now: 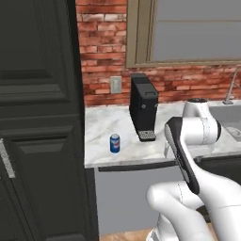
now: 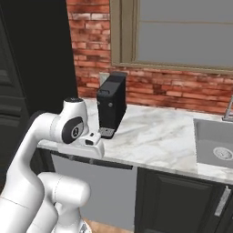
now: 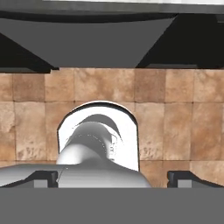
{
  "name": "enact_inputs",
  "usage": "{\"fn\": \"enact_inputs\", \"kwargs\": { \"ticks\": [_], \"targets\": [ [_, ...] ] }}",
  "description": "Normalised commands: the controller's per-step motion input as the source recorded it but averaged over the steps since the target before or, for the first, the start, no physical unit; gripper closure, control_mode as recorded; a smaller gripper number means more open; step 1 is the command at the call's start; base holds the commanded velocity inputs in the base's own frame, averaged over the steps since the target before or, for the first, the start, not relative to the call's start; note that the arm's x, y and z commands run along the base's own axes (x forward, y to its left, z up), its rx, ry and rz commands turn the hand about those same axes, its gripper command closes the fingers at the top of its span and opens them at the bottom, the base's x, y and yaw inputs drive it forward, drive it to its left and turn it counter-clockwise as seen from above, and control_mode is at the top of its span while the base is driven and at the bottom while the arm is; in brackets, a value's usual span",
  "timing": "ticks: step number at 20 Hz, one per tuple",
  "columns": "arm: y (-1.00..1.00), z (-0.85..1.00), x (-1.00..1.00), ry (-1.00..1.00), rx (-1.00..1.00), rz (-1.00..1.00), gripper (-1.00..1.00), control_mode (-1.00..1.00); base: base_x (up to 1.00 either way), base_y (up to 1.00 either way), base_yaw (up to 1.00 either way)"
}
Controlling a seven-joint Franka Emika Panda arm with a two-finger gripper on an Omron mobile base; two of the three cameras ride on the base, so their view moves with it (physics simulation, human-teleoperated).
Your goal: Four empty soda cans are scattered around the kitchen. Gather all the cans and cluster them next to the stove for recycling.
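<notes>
One blue soda can with a red-white label stands upright on the marble counter, left of a black coffee machine. My arm is folded in front of the counter, with the wrist at the counter's front edge, right of the can and well apart from it. The hand points down at the tiled floor. In the hand view my gripper is open, its fingertips wide apart with nothing between them. The stove is out of view.
A black coffee machine stands mid-counter before a brick wall and a window. A sink with a faucet lies to the right. A tall dark cabinet closes off the left side. Below the counter are grey and dark cabinet fronts.
</notes>
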Motion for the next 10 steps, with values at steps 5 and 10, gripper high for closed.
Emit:
{"fn": "enact_inputs", "kwargs": {
  "ticks": [5, 10],
  "targets": [
    [0.00, 0.00, 0.00, 0.00, 0.00, 0.00, -1.00, 1.00, 0.20, 0.50, 0.00],
    [0.00, 0.00, 0.00, 0.00, 0.00, 0.00, -1.00, 1.00, 0.19, 0.31, -0.05]
  ]
}}
